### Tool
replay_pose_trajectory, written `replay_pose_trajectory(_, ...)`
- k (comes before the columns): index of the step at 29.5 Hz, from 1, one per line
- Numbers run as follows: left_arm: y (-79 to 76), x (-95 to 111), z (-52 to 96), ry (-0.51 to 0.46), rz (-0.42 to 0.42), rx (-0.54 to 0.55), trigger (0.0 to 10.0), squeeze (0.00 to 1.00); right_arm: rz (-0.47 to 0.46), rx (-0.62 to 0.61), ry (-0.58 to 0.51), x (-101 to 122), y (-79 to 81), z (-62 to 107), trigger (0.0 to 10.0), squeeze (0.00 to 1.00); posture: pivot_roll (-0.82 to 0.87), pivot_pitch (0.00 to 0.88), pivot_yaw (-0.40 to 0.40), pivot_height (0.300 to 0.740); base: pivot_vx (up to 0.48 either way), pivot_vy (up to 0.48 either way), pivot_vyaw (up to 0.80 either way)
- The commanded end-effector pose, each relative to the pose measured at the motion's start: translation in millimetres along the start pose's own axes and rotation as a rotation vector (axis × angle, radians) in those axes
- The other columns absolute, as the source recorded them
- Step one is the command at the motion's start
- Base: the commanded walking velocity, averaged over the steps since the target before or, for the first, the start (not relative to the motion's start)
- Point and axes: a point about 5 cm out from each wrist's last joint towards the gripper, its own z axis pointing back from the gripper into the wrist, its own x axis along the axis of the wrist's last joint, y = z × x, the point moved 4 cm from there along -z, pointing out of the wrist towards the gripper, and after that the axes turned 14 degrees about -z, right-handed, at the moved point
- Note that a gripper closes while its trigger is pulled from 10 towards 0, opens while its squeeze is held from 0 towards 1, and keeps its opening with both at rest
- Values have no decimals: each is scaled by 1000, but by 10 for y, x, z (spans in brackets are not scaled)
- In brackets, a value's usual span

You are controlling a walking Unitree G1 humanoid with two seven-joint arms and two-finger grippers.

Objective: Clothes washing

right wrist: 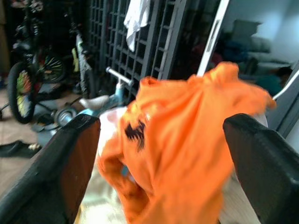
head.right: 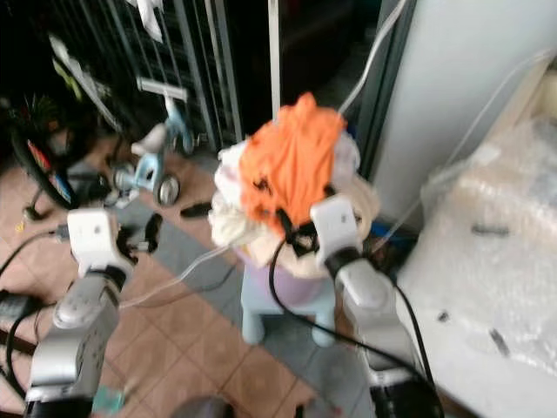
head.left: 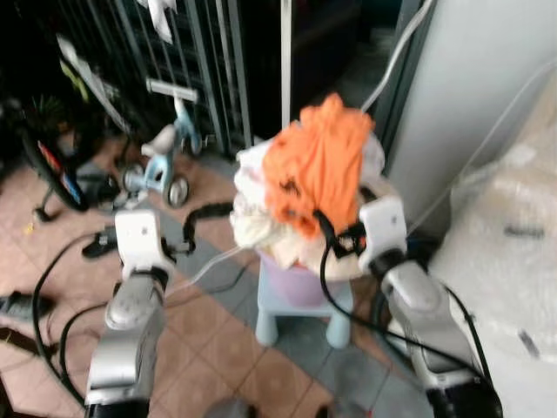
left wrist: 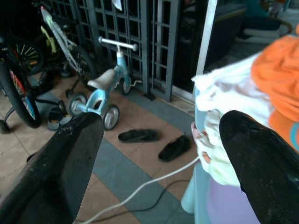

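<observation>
An orange garment (head.left: 318,161) lies on top of a heap of white clothes (head.left: 251,213). The heap fills a purple basket (head.left: 296,283) that stands on a light blue stool (head.left: 291,320). My right gripper (head.left: 337,233) is open just at the front right of the heap. In the right wrist view the orange garment (right wrist: 182,140) sits between the two black fingers (right wrist: 56,172), which do not close on it. My left gripper (head.left: 196,228) hangs open to the left of the heap, a little apart from it. The white clothes (left wrist: 224,98) lie beside its one finger (left wrist: 261,158).
A blue tricycle (head.left: 165,161) and a bicycle (head.left: 52,165) stand at the left before a metal gate (head.left: 204,61). Black sandals (left wrist: 154,140) and a white cable (left wrist: 140,186) lie on the tiled floor. A white panel (head.left: 487,87) and a bubble-wrapped bulk (head.left: 513,226) stand on the right.
</observation>
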Motion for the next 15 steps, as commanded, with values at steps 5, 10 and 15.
replay_pose_trajectory(5,31,-83,47,25,-55,0,10000,0,5,-103,-10,-25,-56,-44,10000,0,-44,0,35,740,373,224,0)
replay_pose_trajectory(10,-2,-125,41,42,-46,3,10000,0,-26,-191,4,-70,-175,-32,10000,0,-43,0,22,740,439,0,0)
replay_pose_trajectory(15,-23,-121,24,42,-45,-3,10000,0,-27,-192,14,-102,-179,-53,10000,0,-40,0,16,740,56,0,0)
